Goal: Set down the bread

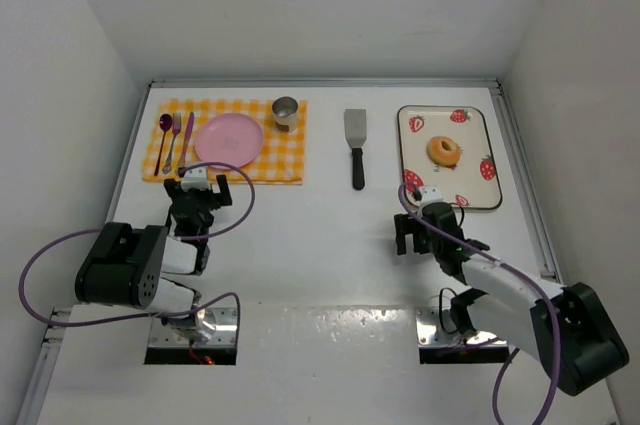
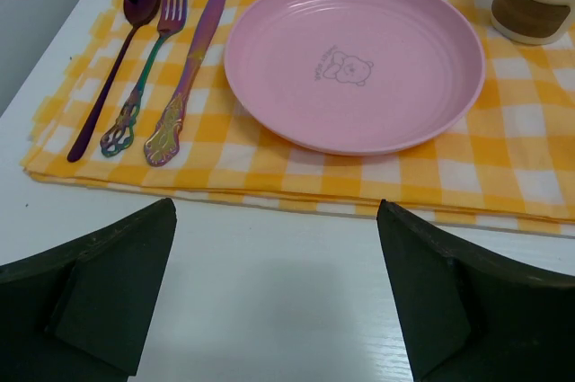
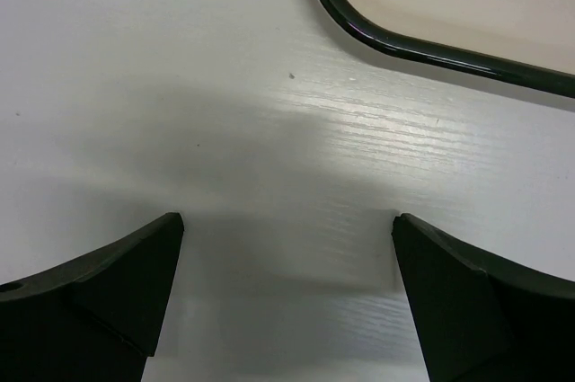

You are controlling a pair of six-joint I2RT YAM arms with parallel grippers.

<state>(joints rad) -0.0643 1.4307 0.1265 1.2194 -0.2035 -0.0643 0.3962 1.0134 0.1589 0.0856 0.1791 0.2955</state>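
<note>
**Task item.** The bread (image 1: 444,151) lies flat in the tray (image 1: 475,140) at upper right of the top view, approx. centred, among printed strawberries. Nothing is touching it.

**End effectors.**
- Right gripper (image 1: 415,235): jaws spread to max., nothing between them. It sits over bare table just below the tray's lower-left corner. In the wrist view, the right gripper (image 3: 287,217) shows only white table between its fingers, with the tray's dark rim (image 3: 431,48) at upper right.
- Left gripper (image 2: 276,205): jaws also wide apart, empty. It is parked just short of the checked cloth (image 2: 530,175) and faces the plate (image 2: 354,60).

**Layout, probable reasons.**
- The plate sits mid-cloth with spoon (image 2: 121,49), fork (image 2: 153,49) and knife (image 2: 190,58) alongside at left and a cup (image 1: 286,112) at the cloth's upper right. It reads as a set meal place, so the plate is the likely drop target; the task line names no destination.
- A spatula (image 1: 356,145) lies between cloth and tray, handle toward the arms; possibly the intended lifting tool.
- The right arm is nearer the bread, hence prob. the picking arm. Pick-up is not yet begun.

**Hidden / unclear.**
- The bread is out of frame in both wrist views.
- The cup is cut off at upper right of the left wrist view.
- The small print at the plate's centre is too small to read.
- In the top view the arm bodies cover the fingertips in part.
</note>
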